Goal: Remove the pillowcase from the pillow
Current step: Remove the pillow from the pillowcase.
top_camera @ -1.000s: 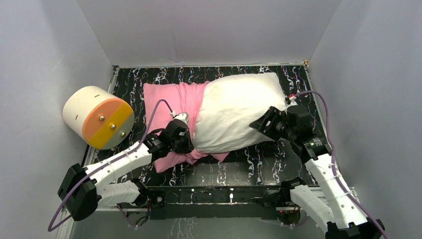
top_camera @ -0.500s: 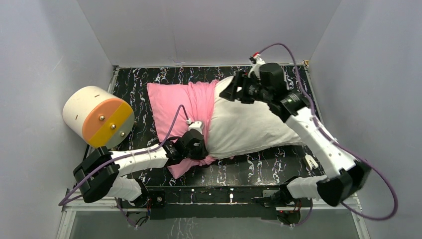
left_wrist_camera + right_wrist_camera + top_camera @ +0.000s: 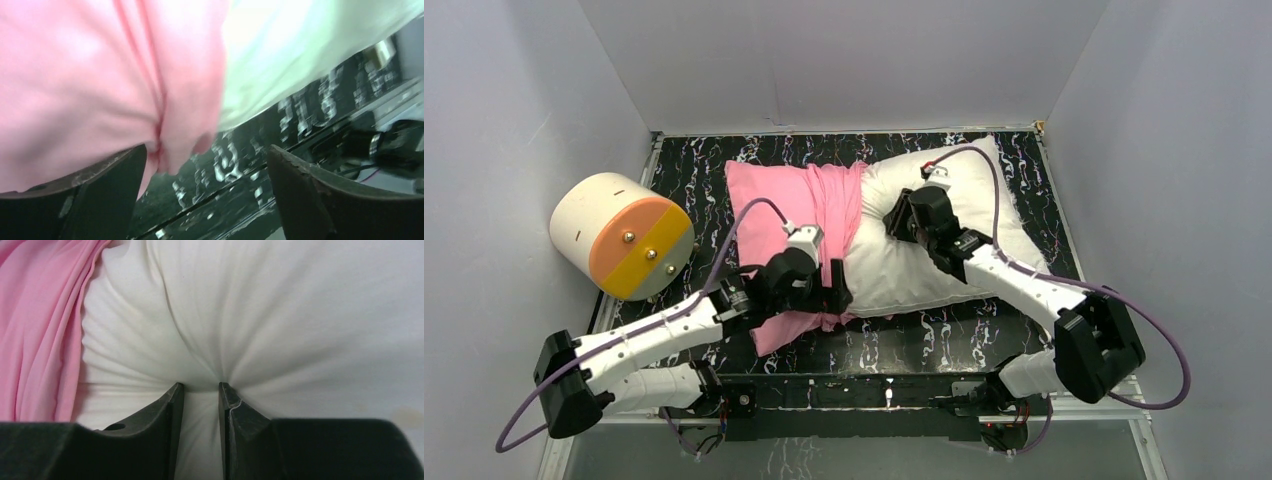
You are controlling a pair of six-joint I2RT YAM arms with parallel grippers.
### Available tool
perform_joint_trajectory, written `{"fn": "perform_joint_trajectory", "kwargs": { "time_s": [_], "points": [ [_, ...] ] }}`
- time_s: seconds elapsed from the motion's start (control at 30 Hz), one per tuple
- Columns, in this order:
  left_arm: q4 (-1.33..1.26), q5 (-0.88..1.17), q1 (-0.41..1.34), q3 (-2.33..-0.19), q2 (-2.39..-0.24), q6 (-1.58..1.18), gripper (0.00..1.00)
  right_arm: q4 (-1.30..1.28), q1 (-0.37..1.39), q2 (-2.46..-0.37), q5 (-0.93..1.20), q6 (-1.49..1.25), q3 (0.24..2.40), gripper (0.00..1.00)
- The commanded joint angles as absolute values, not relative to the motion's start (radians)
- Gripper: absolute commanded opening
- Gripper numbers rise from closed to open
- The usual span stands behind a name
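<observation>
The white pillow lies across the table's middle, its left half still inside the pink pillowcase. The case is bunched in folds at its mouth. My left gripper hovers open at the near edge of that bunch. In the left wrist view the pillowcase hangs by the left finger, with nothing between the wide jaws of the left gripper. My right gripper sits on the pillow just right of the folds. In the right wrist view the right gripper is shut on a pinched ridge of the pillow, with the pillowcase to its left.
A cream cylinder with an orange and yellow end lies at the table's left edge. Grey walls close in the black marbled table on three sides. A metal rail runs along the near edge between the arm bases.
My left gripper has let go of the pillowcase's near edge and opened. The right arm came down from the pillow's far end to its middle and pinched the white fabric.
</observation>
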State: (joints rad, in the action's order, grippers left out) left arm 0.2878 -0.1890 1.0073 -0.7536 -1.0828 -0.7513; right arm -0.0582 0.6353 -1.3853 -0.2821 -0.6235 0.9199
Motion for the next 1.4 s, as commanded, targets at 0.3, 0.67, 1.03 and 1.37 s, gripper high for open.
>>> {"fn": "perform_joint_trajectory", "kwargs": {
  "time_s": [0.3,0.67,1.03,1.37],
  "points": [
    [0.512,-0.181,0.685,-1.575,-1.516,-0.280,0.98,-0.052,0.630,-1.339,-0.199,-0.785,0.536,0.36],
    [0.766,0.094,0.502,-2.198,-2.118,-0.183,0.98,-0.043,0.635,-1.311,-0.191,-0.856,0.500,0.36],
    [0.652,0.107,0.249,-1.745,-1.884,-0.268,0.00,-0.099,0.634,-1.296,-0.304,-1.012,0.471,0.33],
    [0.507,0.452,0.218,-1.665,-1.820,-0.219,0.00,-0.250,0.689,-1.142,-0.295,-0.778,0.769,0.52]
  ]
}}
